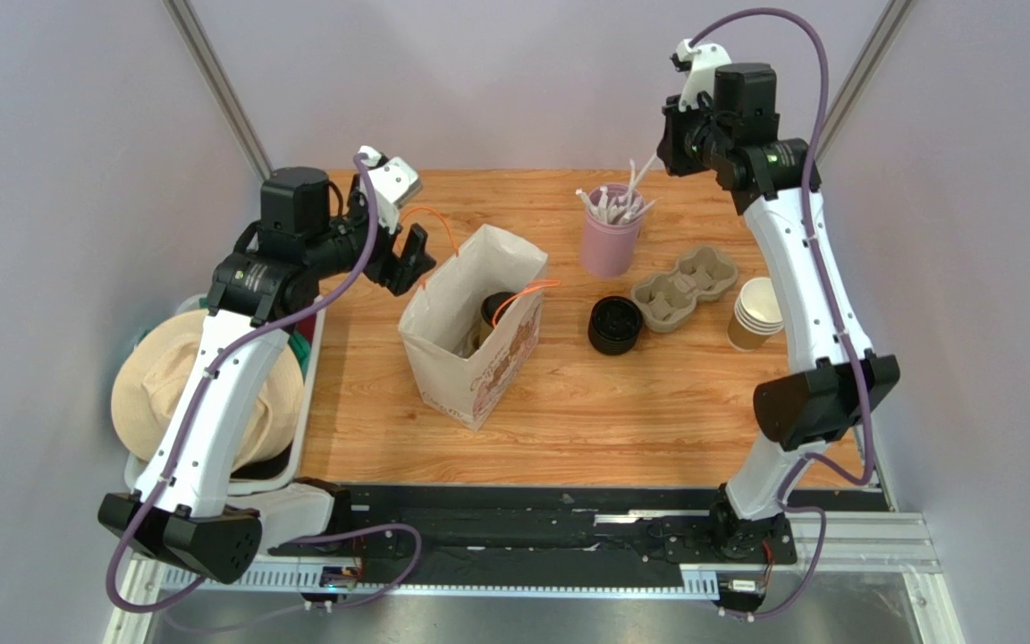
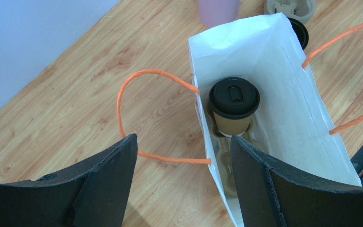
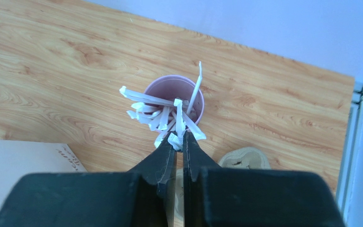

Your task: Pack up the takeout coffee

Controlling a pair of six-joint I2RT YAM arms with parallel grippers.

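Kraft takeout coffee (image 2: 234,106), bag (image 3: 17,161) lettering (image 3: 67,160) illegible

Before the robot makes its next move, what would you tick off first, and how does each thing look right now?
1. Coffee cup upright inside the paper bag: ok.
2. Black lid seated on the cup: ok.
3. Paper bag standing with its mouth open: ok.
4. Left jaws open and empty, above the bag's edge: ok.
5. Right jaws shut on a white stick above the pink cup: ok.
6. That stick free of the other sticks in the cup: cannot tell.
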